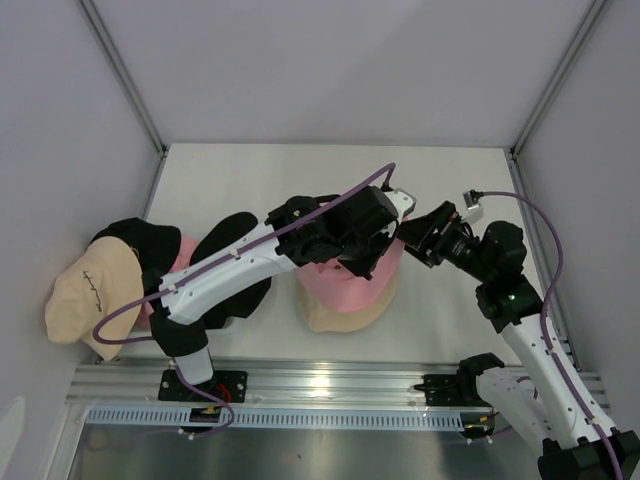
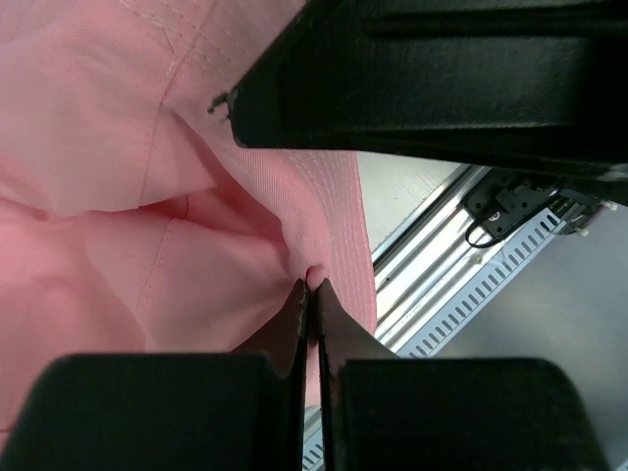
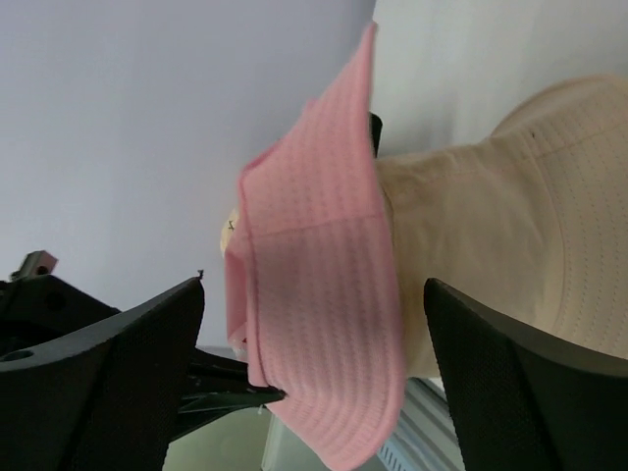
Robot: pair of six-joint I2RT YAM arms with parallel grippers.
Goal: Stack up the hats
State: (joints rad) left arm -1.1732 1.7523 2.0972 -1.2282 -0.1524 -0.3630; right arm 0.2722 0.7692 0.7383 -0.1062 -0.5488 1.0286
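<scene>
Left gripper [image 2: 310, 287] pinches the pink hat [image 2: 118, 196] over the cream hat [image 3: 510, 196], right gripper [image 3: 312, 294] gapes empty; release seems next

Pinch grip — left gripper [image 2: 310, 299] on pink hat [image 2: 128, 177]
Jaws closed on a fabric fold at 6 o'clock; slotted rail [image 2: 481, 289] at 4 o'clock.
</scene>
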